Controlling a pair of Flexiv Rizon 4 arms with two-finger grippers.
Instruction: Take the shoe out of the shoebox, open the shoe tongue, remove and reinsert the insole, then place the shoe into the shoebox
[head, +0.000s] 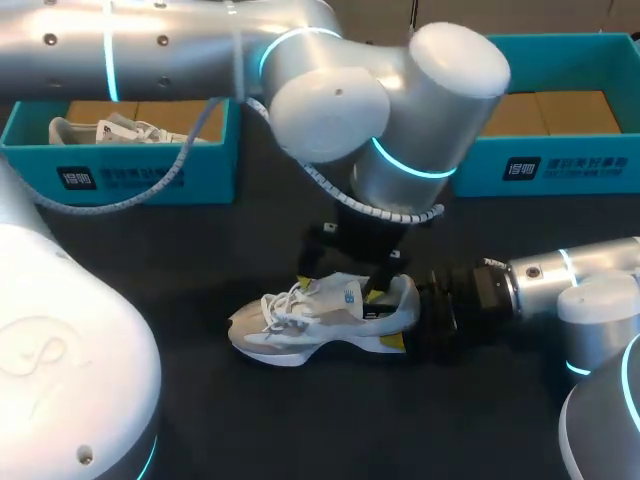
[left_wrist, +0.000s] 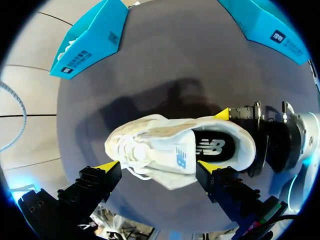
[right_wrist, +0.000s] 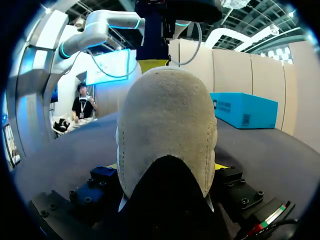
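shoe (head: 310, 325) heel in r jaws

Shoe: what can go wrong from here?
1. Right end effector clamps only the heel of the shoe; pulling on the insole could twist the shoe loose.
2. Left end effector hangs open over the shoe, close to the right one; they could collide.

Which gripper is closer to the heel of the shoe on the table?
Right. The right gripper is clamped on the heel of the shoe from both sides. The left gripper hangs open above the shoe's midsection, straddling it.
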